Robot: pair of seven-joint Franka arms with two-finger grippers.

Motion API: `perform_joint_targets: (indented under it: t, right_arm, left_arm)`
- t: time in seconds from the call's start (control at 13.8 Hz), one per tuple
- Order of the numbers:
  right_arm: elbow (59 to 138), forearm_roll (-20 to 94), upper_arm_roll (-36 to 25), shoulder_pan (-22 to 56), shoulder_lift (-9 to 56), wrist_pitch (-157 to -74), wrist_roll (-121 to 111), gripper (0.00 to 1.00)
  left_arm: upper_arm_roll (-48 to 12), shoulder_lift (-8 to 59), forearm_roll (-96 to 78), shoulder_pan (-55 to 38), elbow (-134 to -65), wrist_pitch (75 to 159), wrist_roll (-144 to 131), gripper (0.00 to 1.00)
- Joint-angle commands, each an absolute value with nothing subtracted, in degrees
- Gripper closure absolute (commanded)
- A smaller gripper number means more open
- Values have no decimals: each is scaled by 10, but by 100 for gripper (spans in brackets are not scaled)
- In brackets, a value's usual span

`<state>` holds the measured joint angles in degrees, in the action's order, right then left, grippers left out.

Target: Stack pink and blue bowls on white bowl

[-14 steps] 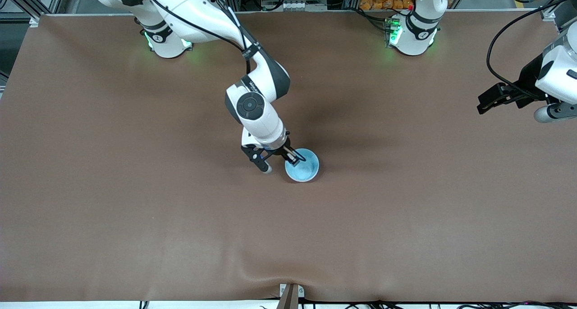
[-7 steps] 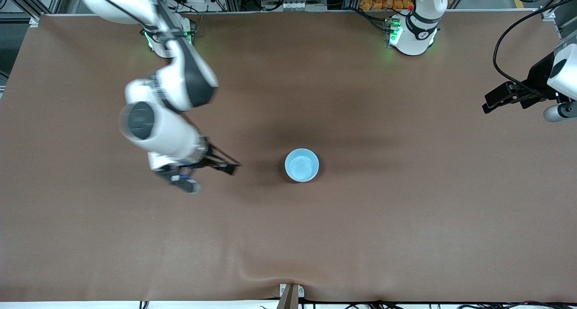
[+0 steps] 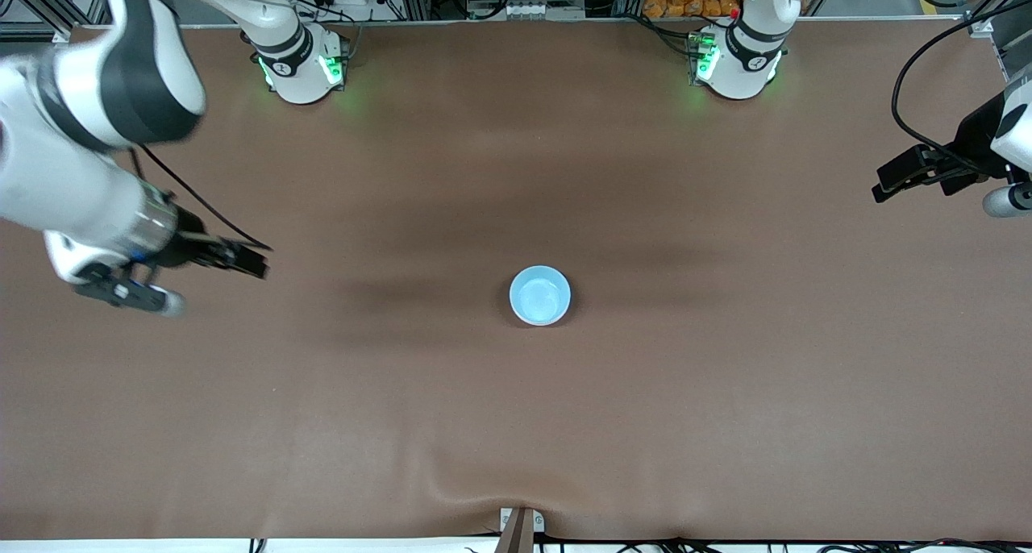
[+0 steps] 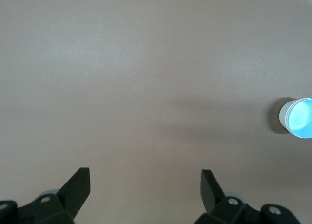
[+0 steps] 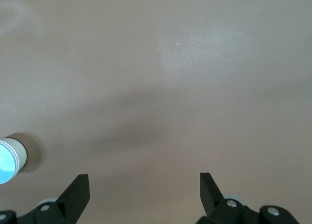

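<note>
Front camera looks down from high; 2 wrist cameras share the bowl stack (image 3: 539,295).

Brown-covered table (image 3: 726,424), cover slightly rippled at the edge nearest the front camera. One bowl stack (image 3: 539,295) sits directly on it near mid-table: blue bowl on top, white wall visible below in wrist views.

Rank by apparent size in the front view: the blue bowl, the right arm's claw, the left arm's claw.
1. Right claw, over the table's right-arm end; it may simply be closer to the camera.
2. Left claw, over the left-arm end, partly cut off, so its rank is unsure.
3. Blue bowl, mid-table, smallest.
</note>
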<state>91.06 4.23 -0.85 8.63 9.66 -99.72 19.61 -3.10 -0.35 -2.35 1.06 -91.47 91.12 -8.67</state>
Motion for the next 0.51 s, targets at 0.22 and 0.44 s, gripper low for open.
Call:
perform_joint_targets:
  t: [0.22,0.44]
  right_arm:
    - [939,23,50,-14,28,-934,108,0]
    - [920,25,44,-35,10,-883,55,0]
  left_arm:
    - [-25,-13,-28,7,-905,906,-60,0]
    - [-23,-11,-27,8,-904,906,-57,0]
